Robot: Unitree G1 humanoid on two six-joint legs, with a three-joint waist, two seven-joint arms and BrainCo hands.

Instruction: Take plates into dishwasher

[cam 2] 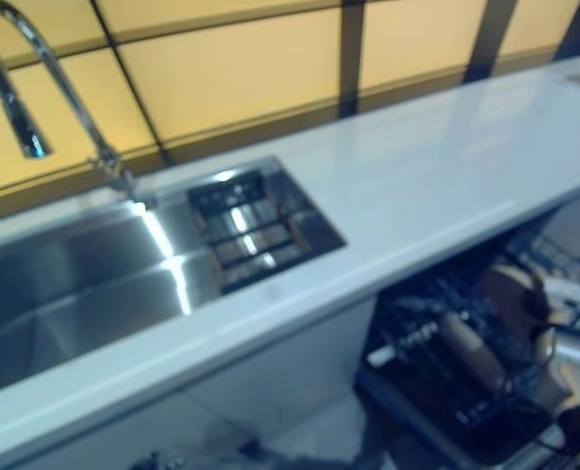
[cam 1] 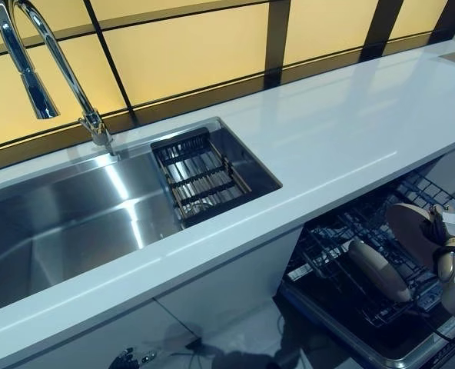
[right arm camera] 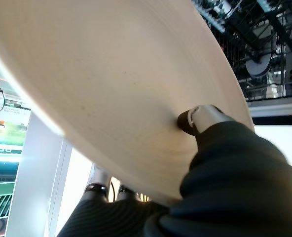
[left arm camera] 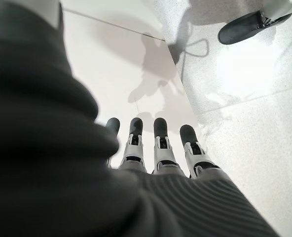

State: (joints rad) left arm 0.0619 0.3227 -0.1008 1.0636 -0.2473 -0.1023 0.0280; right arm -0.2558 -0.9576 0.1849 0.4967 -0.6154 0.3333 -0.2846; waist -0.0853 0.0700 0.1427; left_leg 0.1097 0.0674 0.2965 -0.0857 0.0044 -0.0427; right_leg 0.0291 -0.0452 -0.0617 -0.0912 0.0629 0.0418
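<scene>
My right hand point(cam 1: 454, 261) is at the lower right, shut on a beige plate point(cam 1: 410, 227) and holding it on edge over the open dishwasher's dark wire rack point(cam 1: 327, 250). In the right wrist view the plate point(right arm camera: 111, 84) fills the picture, with my thumb point(right arm camera: 201, 118) pressed on its face and my fingers behind its rim. A second beige plate point(cam 1: 377, 270) stands on edge in the rack, just left of the held one. My left hand point(left arm camera: 156, 143) hangs low by the floor, fingers straight and empty; it also shows at the bottom edge of the left eye view point(cam 1: 131, 357).
A white counter point(cam 1: 350, 131) runs above the dishwasher. A steel sink point(cam 1: 66, 223) with a tall chrome faucet point(cam 1: 39, 61) lies to the left, with a dark drainer basket point(cam 1: 200, 175) at its right end. White cabinet fronts point(cam 1: 235, 284) stand below the counter.
</scene>
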